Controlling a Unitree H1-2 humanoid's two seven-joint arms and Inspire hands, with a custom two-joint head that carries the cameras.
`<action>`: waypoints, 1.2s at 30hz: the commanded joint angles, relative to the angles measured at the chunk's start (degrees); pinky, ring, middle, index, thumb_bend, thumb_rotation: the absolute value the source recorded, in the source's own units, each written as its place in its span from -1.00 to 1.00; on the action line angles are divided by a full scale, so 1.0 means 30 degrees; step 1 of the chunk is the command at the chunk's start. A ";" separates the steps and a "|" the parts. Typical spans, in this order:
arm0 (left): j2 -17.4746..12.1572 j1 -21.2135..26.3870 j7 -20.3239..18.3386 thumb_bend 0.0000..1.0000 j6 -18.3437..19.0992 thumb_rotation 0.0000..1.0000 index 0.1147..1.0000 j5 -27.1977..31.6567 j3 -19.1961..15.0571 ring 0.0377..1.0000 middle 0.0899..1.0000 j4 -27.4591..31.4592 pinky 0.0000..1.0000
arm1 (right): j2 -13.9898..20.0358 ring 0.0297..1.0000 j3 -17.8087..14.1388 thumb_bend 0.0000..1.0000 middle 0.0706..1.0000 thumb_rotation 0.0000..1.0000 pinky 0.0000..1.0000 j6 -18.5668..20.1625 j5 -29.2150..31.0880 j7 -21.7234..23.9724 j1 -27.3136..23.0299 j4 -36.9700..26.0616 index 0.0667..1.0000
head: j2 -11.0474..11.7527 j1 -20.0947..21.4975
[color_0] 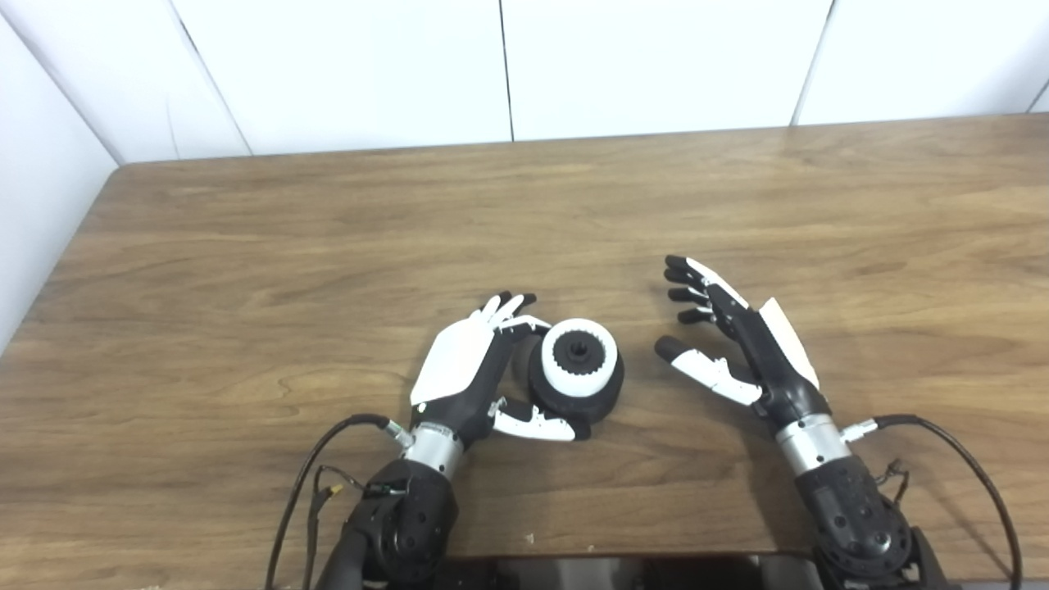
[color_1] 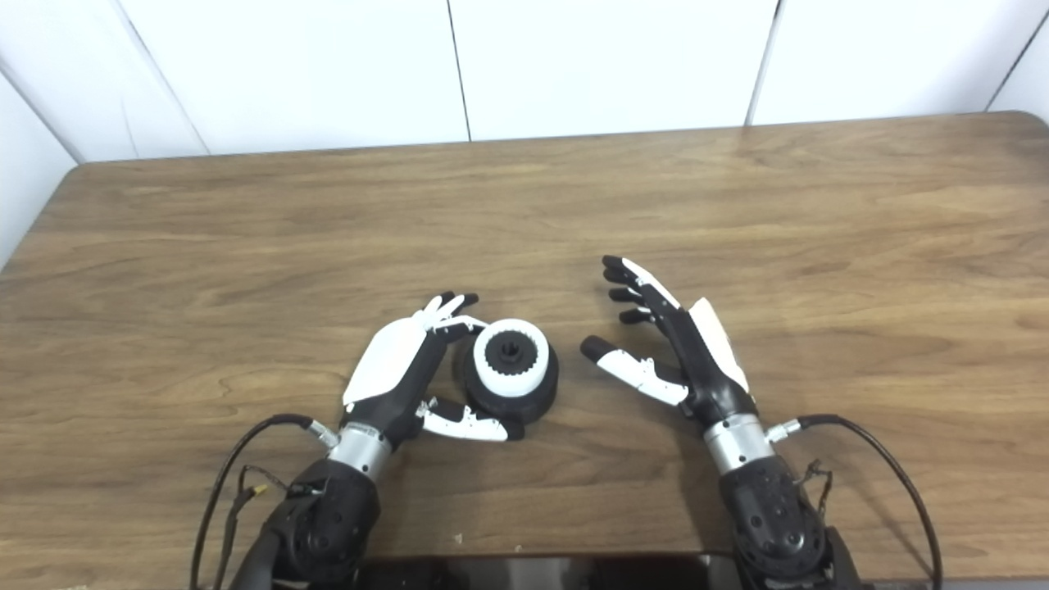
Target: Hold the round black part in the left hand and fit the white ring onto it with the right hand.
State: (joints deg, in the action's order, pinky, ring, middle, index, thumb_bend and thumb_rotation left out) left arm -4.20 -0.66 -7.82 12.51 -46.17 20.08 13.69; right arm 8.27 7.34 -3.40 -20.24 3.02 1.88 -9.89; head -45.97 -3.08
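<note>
The round black part (color_0: 597, 395) rests on the wooden table (color_0: 328, 246) near the front middle. The white ring (color_0: 578, 334) sits on top of it, around a toothed black hub. My left hand (color_0: 467, 373) is just left of the part, with its fingers curled behind it and its thumb under its front edge; I cannot tell how firmly they grip. My right hand (color_0: 729, 340) is open and empty a short way to the right of the part, with its fingers spread and not touching it. The same scene shows in the right eye view, with the part (color_1: 533, 393) between the hands.
Black cables (color_0: 299, 483) loop from both wrists over the table's front edge. A white panelled wall (color_0: 508, 65) runs along the table's far edge. Bare wood surrounds the hands.
</note>
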 commanded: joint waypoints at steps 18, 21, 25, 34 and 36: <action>-0.0138 0.0398 -0.0115 0.78 -0.0028 -0.33 0.11 0.0125 -0.0092 1.00 0.90 0.0356 0.94 | -0.0161 0.63 0.0110 0.42 0.70 0.44 0.45 -0.0771 0.0381 -0.0266 -0.0156 0.0003 0.71 | -0.0088 0.0028; -0.0149 0.0409 -0.0131 0.78 -0.0010 -0.33 0.11 0.0108 -0.0092 1.00 0.90 0.0350 0.93 | -0.0166 0.62 0.0108 0.43 0.70 0.45 0.44 -0.0650 0.0365 -0.0239 -0.0188 -0.0074 0.71 | -0.0097 0.0034; -0.0122 0.0427 -0.0152 0.78 0.0006 -0.35 0.11 0.0140 -0.0108 1.00 0.90 0.0337 0.94 | -0.0174 0.63 0.0088 0.43 0.70 0.43 0.43 -0.0659 0.0456 -0.0215 -0.0246 -0.0098 0.71 | -0.0113 0.0011; -0.0110 0.0462 -0.0212 0.78 0.0020 -0.35 0.11 0.0057 -0.0087 1.00 0.90 0.0333 0.93 | -0.0114 0.62 0.0041 0.42 0.70 0.42 0.43 -0.0616 0.0296 -0.0276 -0.0295 -0.0132 0.70 | -0.0138 0.0032; -0.0120 0.0473 -0.0163 0.78 -0.0065 -0.34 0.12 0.0098 -0.0095 1.00 0.90 0.0268 0.93 | -0.0097 0.62 0.0011 0.43 0.69 0.42 0.43 -0.0587 0.0273 -0.0288 -0.0281 -0.0158 0.70 | -0.0142 0.0025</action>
State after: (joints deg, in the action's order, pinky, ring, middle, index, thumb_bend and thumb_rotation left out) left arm -4.37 -0.55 -8.45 12.47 -46.18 19.95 13.72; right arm 8.32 7.41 -3.40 -19.51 3.00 1.83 -9.86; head -46.32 -2.99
